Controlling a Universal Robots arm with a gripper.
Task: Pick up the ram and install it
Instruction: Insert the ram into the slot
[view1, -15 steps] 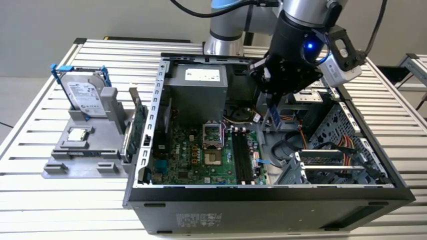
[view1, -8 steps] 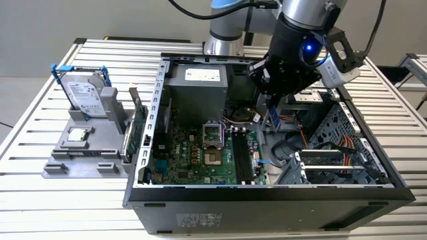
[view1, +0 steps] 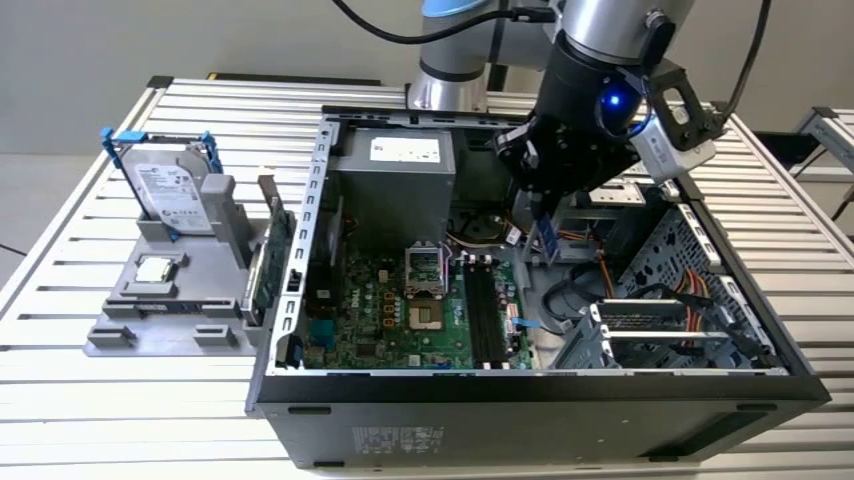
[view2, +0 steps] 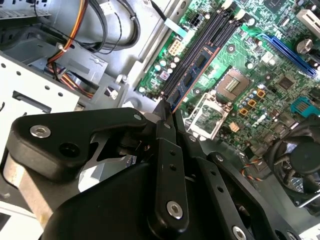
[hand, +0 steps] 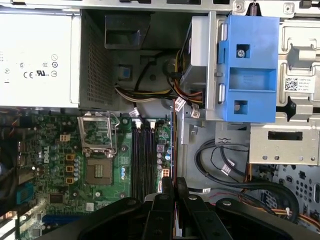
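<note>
One stick, the ram (hand: 172, 145), hangs edge-on in my tool (hand: 173, 184), which is pinched tight on it. It is above the motherboard (hand: 55, 150) inside the open case (view1: 534, 400), near the memory slots (hand: 142, 155) and not seated. Risks: if it's tilted or off the slot line, pressing down could jam it or bend contacts. Loose cables (hand: 220, 160) on the exterior view's right could snag.

An open computer case (view1: 534, 420) is laid on a slatted table (view1: 54, 400). A drive (view1: 174, 195) (blue-framed) is stood beside it.
</note>
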